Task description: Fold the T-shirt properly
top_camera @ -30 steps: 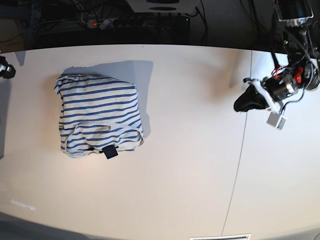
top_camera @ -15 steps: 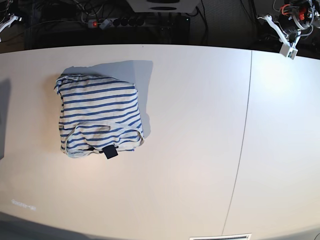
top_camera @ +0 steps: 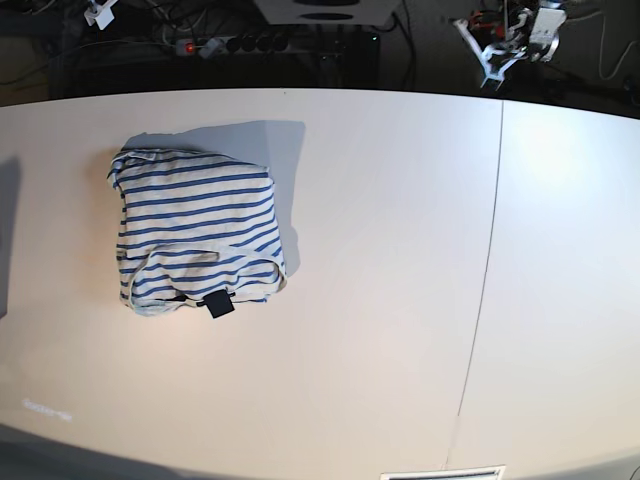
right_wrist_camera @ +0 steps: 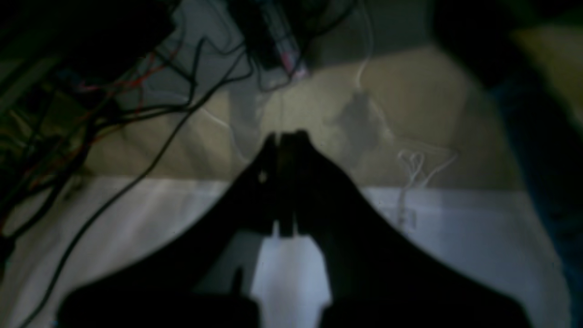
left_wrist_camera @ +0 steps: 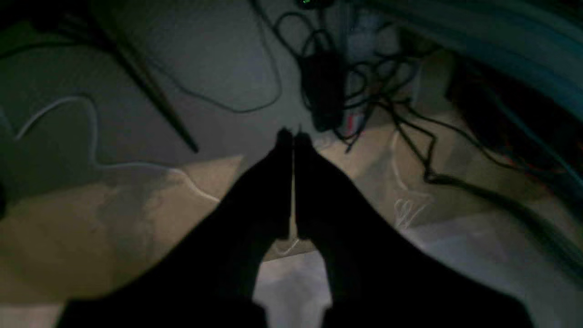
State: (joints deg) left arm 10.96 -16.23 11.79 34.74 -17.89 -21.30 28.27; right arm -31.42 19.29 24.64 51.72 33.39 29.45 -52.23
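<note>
The T-shirt [top_camera: 195, 235] lies folded into a compact rectangle on the left part of the white table [top_camera: 380, 280], white with thin blue stripes, its small dark tag [top_camera: 218, 306] at the near edge. Neither gripper touches it. My left gripper [left_wrist_camera: 291, 135] is shut with nothing between its dark fingers, and it hangs over the floor and cables beyond the table. My right gripper [right_wrist_camera: 284, 135] is likewise shut and holds nothing. In the base view the left arm [top_camera: 508, 32] shows past the far right edge and a bit of the right arm [top_camera: 100, 12] at the far left.
A power strip [top_camera: 250, 44] and tangled cables [left_wrist_camera: 364, 91] lie behind the table's far edge. A seam [top_camera: 485, 270] runs front to back across the table's right part. A vent grille [top_camera: 440, 473] sits at the near edge.
The left arm has pulled back from over the table's right side to beyond the far edge, then shifted leftward there. The right arm also pulled back at the far left. The T-shirt has not moved.
</note>
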